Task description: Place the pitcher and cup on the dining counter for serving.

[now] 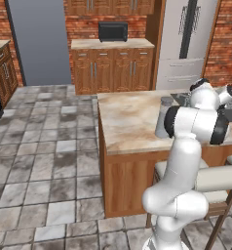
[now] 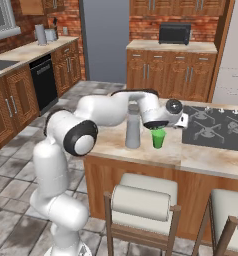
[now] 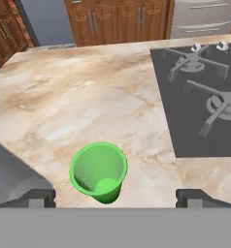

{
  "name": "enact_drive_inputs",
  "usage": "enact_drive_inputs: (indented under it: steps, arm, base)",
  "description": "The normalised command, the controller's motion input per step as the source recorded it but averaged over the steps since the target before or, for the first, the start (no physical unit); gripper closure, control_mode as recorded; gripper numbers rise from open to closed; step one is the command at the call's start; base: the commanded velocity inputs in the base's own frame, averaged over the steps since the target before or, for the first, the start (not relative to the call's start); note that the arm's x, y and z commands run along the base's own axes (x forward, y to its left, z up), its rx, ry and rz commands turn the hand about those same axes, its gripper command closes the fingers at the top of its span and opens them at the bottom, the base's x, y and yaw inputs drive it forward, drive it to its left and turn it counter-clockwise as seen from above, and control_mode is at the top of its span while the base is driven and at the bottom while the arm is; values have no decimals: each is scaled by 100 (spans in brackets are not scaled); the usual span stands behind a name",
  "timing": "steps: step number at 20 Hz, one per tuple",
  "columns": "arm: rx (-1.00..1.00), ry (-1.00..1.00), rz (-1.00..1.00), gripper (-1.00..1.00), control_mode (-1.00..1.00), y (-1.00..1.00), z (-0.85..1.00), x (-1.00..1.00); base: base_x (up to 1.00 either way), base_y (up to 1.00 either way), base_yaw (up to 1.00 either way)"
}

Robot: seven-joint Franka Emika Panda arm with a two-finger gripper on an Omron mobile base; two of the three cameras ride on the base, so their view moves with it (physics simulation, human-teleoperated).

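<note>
Gripper (image 3: 115, 196) spread wide, holding nothing, hovering low in frame over the upright cup (image 3: 98, 171) on the dining counter (image 3: 78, 101).

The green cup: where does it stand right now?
The cup stands upright on the dining counter, just right of the pitcher and left of the cooktop, below the gripper.

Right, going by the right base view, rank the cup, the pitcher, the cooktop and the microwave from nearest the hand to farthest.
1. The cup: directly under the hand, on the dining counter.
2. The pitcher: just beside the cup, on the arm's side.
3. The cooktop: set in the counter on the cup's other side.
4. The microwave: on the back wall counter.
</note>
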Motion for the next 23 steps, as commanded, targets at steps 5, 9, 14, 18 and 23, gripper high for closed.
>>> enact_drive_inputs:
  steps: [5,9,14,18,23]
  arm:
    - [-8,-10,5,-100,-100,38,80,-91]
    - [-13,-3,7,-100,-100,65,68,-86]
    - [-13,0,6,-100,-100,73,62,-82]
    - [-14,0,6,-100,-100,75,52,-80]
    - [-13,0,5,-100,-100,71,59,-76]
  base:
    - [0,0,0]
    - [0,0,0]
    - [0,0,0]
    - [0,0,0]
    - [0,0,0]
